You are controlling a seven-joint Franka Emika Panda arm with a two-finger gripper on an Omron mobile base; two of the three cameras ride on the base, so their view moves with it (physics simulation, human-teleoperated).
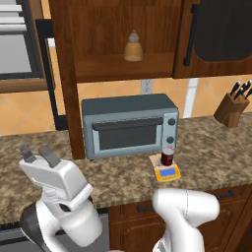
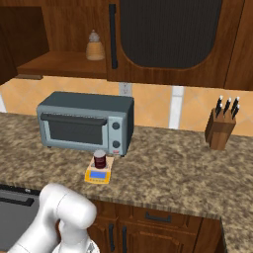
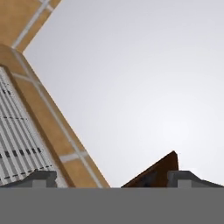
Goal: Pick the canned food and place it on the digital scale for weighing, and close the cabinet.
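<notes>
Canned food stands upright on the digital scale, which lies on the speckled stone table just in front of the right end of the grey-blue toaster oven. In the right base view the same can sits on the beige platform, with the scale's blue display facing the table's front edge. Above, the cabinet is open on its left side — a beige bottle with a grey cap stands on the bare shelf, and the open door shows edge-on, reaching down beside the oven's left end. Its right door with the dark glass panel is shut. A knife block stands well to the right. The hand is low at the left, pointing upward, jaws spread wide and holding nothing — well apart from the can.
</notes>
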